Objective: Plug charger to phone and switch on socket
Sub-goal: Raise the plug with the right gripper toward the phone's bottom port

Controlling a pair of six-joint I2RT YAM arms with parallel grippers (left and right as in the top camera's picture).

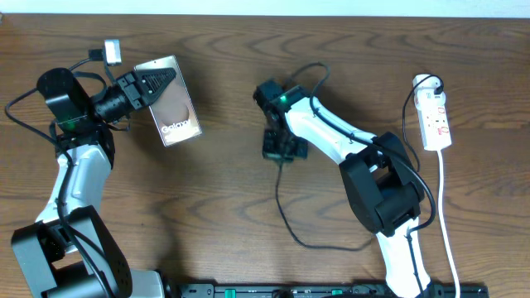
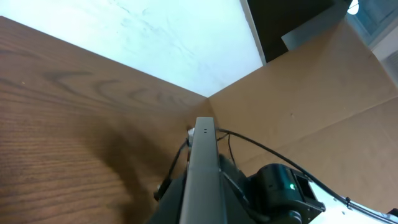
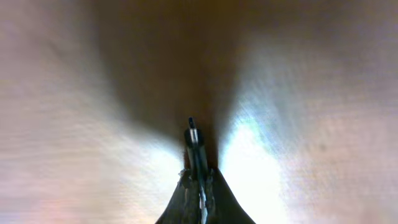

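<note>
While my left gripper clamps one end of the phone, seemingly tilted off the table, my right gripper pinches the charger tip tight. Socket lies far right, well apart from both.

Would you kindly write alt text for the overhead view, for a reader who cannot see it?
On a wooden table, the left gripper clamps one end of the phone at upper left, while the right gripper at centre holds the charger, its black cable looping toward the near edge. The white power strip lies at right, apart from both.
</note>
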